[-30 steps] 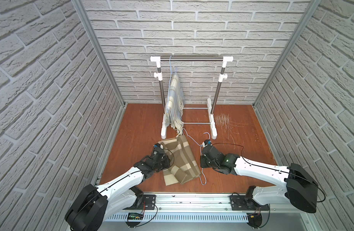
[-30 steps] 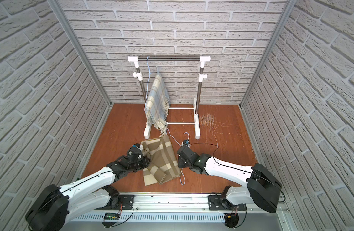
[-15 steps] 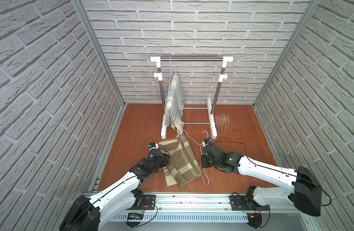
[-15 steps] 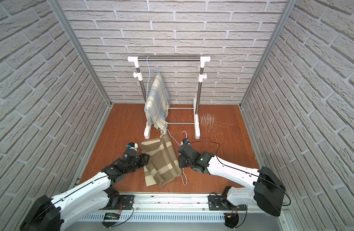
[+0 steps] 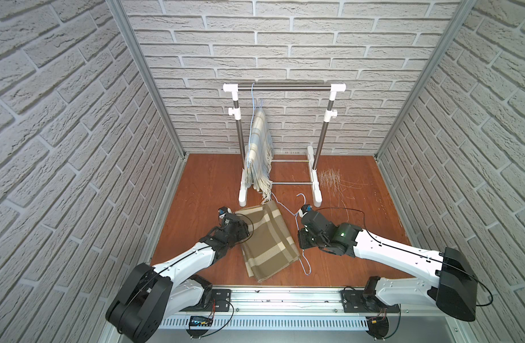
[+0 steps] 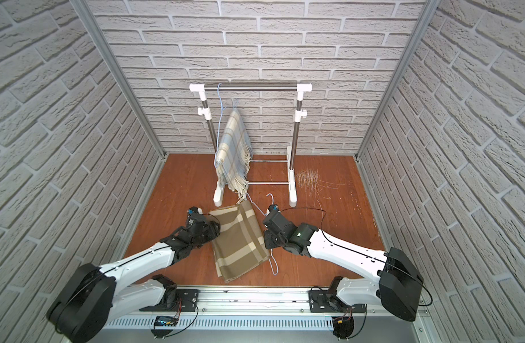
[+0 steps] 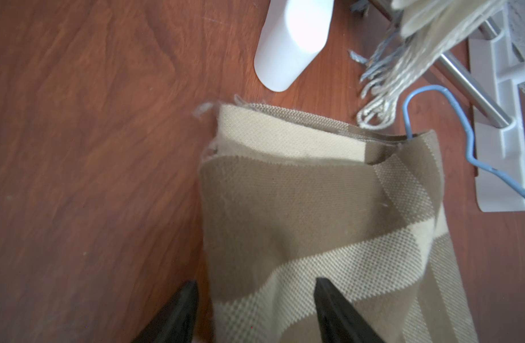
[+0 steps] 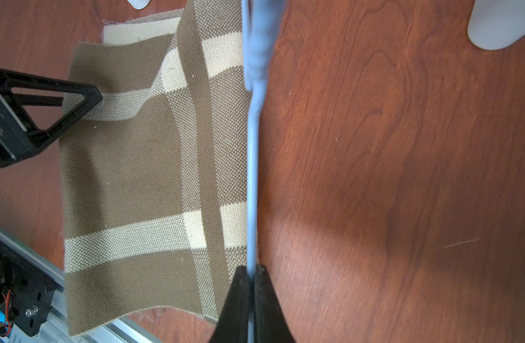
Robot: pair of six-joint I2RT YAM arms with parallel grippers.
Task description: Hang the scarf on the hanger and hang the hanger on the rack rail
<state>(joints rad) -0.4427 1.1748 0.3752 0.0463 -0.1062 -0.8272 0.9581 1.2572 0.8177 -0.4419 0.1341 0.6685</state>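
Opened since a second ago, left gripper (image 7: pixel 255 292) straddles an edge of the scarf (image 5: pixel 267 239) (lying lengthwise toward the rack (image 5: pixel 285 88)); right gripper (image 8: pixel 251 270) pinches the hanger (image 8: pixel 252 178).

- The left gripper (image 7: pixel 255 280) was closed at the side edge of the folded brown-and-cream checked woven scarf (image 5: pixel 267 240) a second ago. It has since spread its jaws and let the cloth go.
- One black finger (image 7: pixel 329 300) now stands over the scarf, the other over the reddish wooden floor (image 7: pixel 92 178).
- The left arm's black elbow housing (image 5: pixel 139 297) sits higher in both top views than half a second ago.
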